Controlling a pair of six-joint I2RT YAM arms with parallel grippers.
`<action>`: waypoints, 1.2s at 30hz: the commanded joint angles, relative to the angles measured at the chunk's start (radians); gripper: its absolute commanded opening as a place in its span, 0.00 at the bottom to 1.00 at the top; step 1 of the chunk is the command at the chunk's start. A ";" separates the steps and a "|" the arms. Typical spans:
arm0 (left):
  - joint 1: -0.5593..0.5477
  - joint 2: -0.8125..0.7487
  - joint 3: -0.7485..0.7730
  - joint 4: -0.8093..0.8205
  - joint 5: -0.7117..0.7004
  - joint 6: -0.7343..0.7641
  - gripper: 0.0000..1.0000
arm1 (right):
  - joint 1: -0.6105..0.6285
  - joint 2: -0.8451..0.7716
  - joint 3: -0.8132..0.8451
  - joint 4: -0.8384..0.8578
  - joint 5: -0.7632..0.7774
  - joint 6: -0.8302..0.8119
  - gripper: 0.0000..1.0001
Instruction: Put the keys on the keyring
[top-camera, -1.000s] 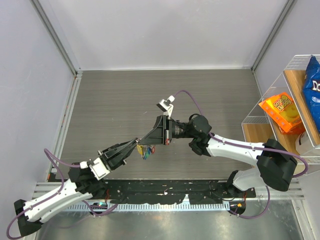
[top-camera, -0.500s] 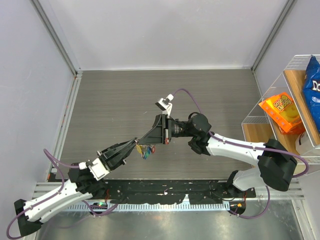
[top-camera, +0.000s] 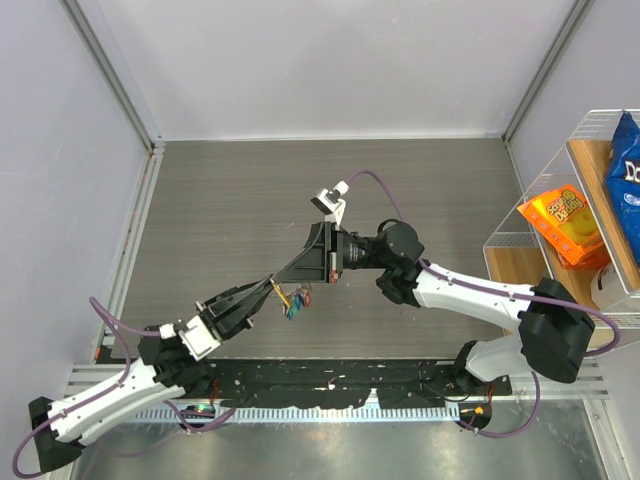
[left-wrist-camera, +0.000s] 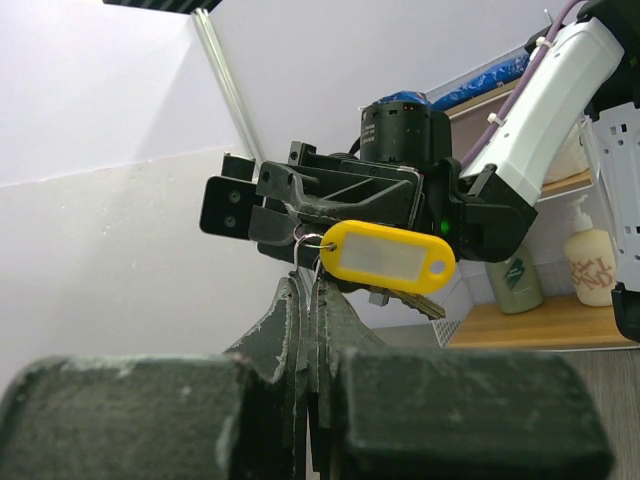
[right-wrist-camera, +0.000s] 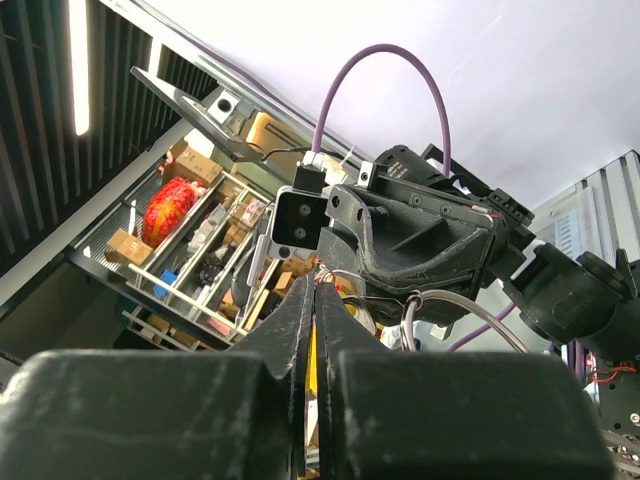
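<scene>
In the top view the two arms reach toward each other over the front middle of the bench. The left gripper and the right gripper meet tip to tip above it. The keys hang in a small bunch just beside that meeting point, clear of the bench, showing yellow, blue and red. The wire ring is too small to make out here.

In the left wrist view the left gripper's fingers are drawn together to a thin slit. Their tips sit just under the keyring. Whether they pinch anything cannot be told. The ring runs up to the right gripper's fingertips, which are pressed together on it. A yellow tag hangs on the ring and lies sideways to the right. Silver key blades show under its lower edge.

In the right wrist view the right gripper's fingers are likewise pressed to a narrow slit, and yellow shows through it. Thin wire loops show just right of the tips. The left gripper faces the camera close behind them.
</scene>
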 joint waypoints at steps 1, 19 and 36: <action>-0.005 0.035 -0.018 -0.027 0.028 0.008 0.00 | 0.004 -0.054 0.072 0.063 0.046 0.000 0.06; -0.004 0.019 -0.018 -0.066 -0.005 0.004 0.11 | 0.006 -0.060 0.062 0.033 0.050 -0.012 0.06; -0.004 0.027 -0.018 -0.096 -0.032 -0.002 0.21 | 0.004 -0.057 0.043 0.049 0.044 -0.011 0.06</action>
